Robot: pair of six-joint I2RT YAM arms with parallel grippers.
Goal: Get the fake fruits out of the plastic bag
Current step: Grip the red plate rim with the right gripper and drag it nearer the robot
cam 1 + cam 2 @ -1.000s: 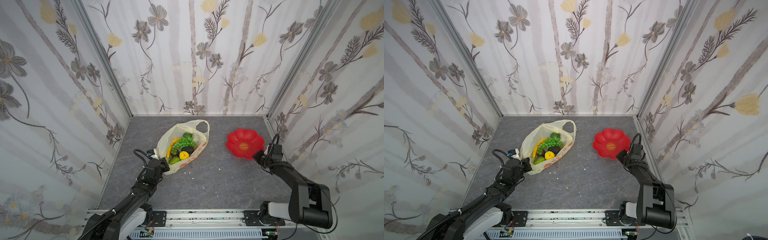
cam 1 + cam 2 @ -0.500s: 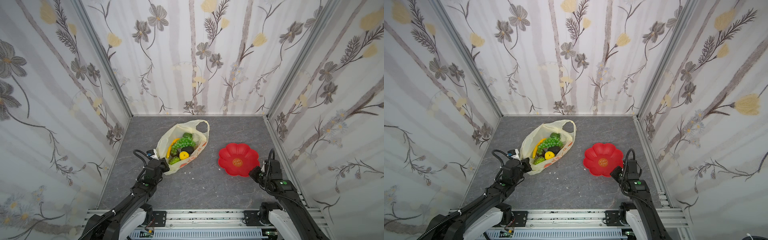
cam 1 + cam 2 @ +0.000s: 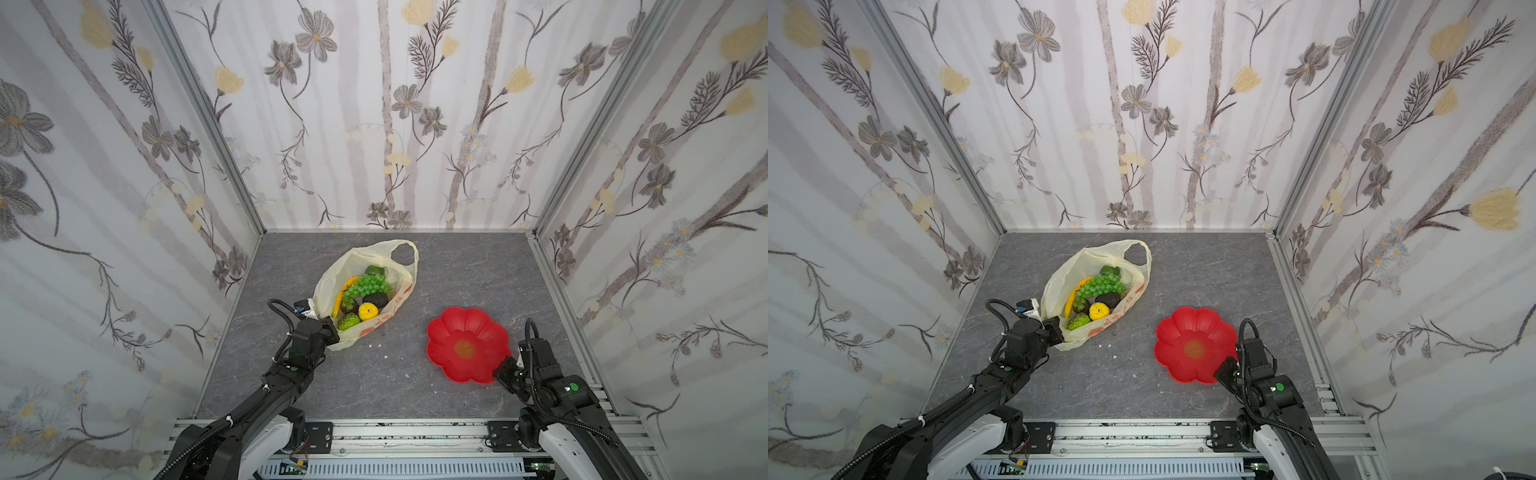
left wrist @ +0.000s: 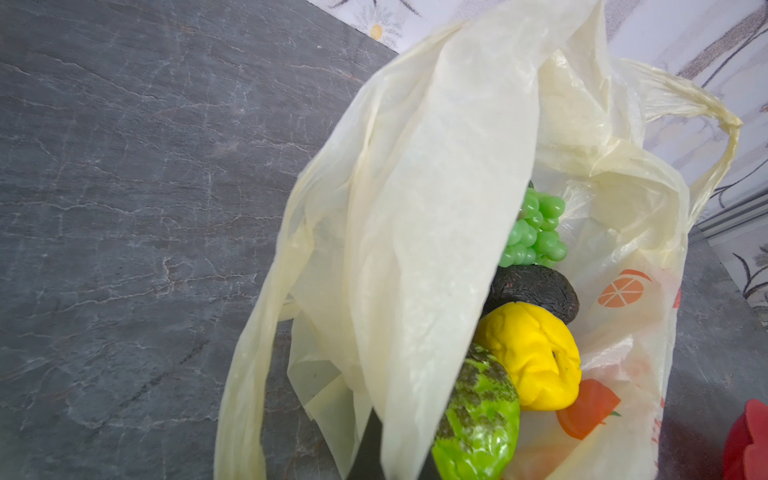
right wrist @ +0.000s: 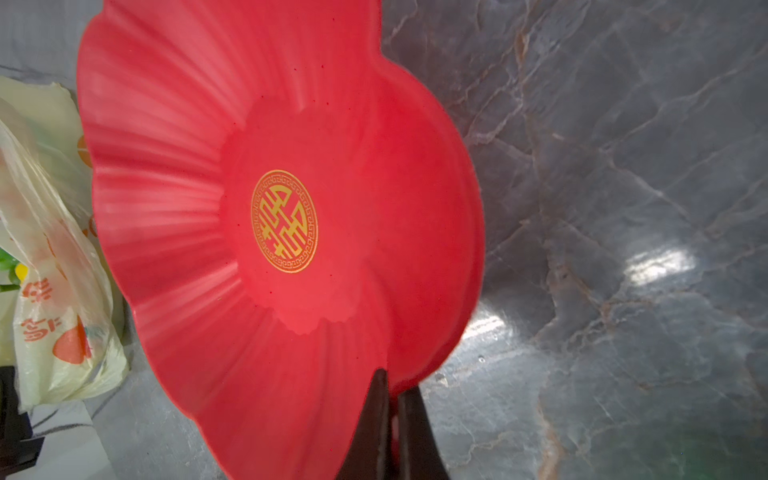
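left gripper (image 3: pixel 332 334): I pinch the plastic bag (image 3: pixel 332 276) rim; fake fruits (image 3: pixel 366 289) lie just beyond.
right gripper (image 3: pixel 503 371): clamped on red plate (image 3: pixel 478 332), farther off.

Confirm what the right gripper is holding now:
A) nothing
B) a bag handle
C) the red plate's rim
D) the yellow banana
C: the right wrist view shows the right gripper shut on the rim of the red plate.

One thin pale-yellow plastic bag (image 3: pixel 358 255) holds at least six small plastic fake fruits (image 3: pixel 368 286). One red flower-shaped plastic plate (image 3: pixel 487 332) sits at its four o'clock.
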